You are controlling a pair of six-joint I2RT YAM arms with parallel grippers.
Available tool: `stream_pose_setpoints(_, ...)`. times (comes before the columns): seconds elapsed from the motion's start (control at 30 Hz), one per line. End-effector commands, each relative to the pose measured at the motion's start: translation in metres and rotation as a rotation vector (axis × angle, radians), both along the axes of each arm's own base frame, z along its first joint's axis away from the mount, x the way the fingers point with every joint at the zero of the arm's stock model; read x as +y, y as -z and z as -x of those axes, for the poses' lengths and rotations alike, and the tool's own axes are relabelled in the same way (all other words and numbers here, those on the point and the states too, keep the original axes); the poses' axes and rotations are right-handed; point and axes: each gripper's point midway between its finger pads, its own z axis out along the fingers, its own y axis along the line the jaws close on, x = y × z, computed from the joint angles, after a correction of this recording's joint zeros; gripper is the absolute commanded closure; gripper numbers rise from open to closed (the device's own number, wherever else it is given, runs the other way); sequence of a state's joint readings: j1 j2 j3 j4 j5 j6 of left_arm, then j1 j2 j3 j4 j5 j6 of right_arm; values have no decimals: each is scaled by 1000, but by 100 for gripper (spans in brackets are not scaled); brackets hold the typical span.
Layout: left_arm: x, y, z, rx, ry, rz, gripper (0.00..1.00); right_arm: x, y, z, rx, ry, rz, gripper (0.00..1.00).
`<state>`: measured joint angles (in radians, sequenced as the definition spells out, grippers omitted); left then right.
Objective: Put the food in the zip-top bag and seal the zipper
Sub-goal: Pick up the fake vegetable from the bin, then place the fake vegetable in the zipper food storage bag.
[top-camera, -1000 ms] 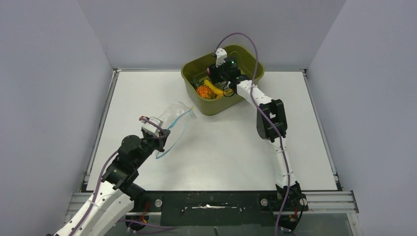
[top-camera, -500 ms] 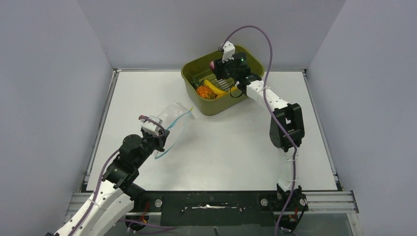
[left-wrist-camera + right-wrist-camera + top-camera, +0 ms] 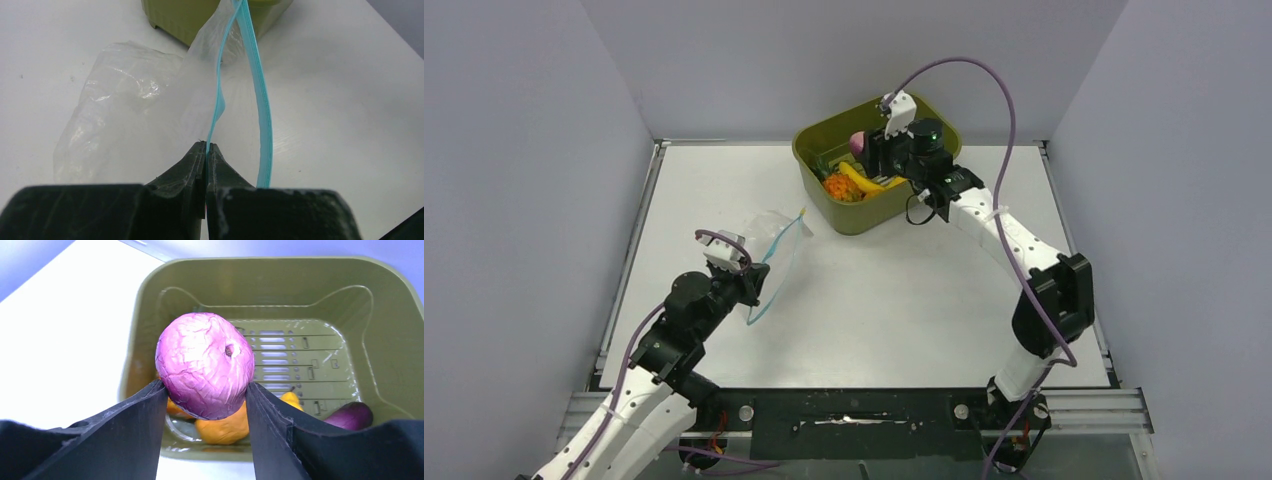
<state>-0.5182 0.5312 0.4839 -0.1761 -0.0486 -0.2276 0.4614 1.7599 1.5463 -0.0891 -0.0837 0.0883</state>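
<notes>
Two grippers, one bag and one basin of toy food are entered, at the step judged to be the carrying of the first piece.

1. Right gripper [image 3: 205, 387] – clamped on both sides of the purple-pink round piece [image 3: 205, 360], which is held clear of the floor of the olive-green basin [image 3: 390, 340]. The basin is set at the far edge of the table [image 3: 904, 300], slightly right of centre.
2. Food left in the basin: yellow banana [image 3: 859, 180], orange fruit [image 3: 837, 187], yellow-orange piece [image 3: 225, 427] and a dark purple piece [image 3: 352, 415].
3. Left gripper [image 3: 206, 147] – pinched tight on one lip of the zipper [image 3: 260, 100], at the near left. The zip-top bag [image 3: 130, 115] is held up by that lip. Its two teal strips are parted, its mouth is turned toward the basin, and its crinkled body appears to trail down to the table. No food is seen inside it.

Step in hand: nothing bagged, zipper unsealed; the task is judged to be barely begun.

Next move, as judged: the round piece is to be carried left and nearer, lined up with the gap between the strips, and let go only once inside. The gap looks narrow for the piece, so the free lip may be pushed shut or the piece dropped beside the bag.

Markings: no brand, label or legible writing is found on bag, basin, food or arms.
</notes>
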Motion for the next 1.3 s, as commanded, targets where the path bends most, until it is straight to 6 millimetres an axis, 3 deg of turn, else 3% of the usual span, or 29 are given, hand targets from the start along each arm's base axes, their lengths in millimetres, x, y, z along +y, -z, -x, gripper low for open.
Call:
stream_pose_setpoints(0.0,-8,-39,2,-46,11,128,100,12,-44,50,-24,-30,-93,75)
stream_pose_setpoints(0.33,-14,-42,5,-20,26,184,100,31,-45,141,105,-171,-295,74)
stream_pose_setpoints(0.5,-20,-42,8,-3,48,217,100,30,-47,172,154,-202,-424,74)
stream_pose_setpoints(0.73,-28,-38,12,25,78,277,100,34,-51,195,258,-187,-632,74)
stream_pose_setpoints(1.0,-36,-36,14,45,113,310,100,45,-55,201,323,-168,-724,75)
stream_pose_setpoints(1.27,-40,-36,15,64,130,317,100,75,-68,208,402,-203,-803,75)
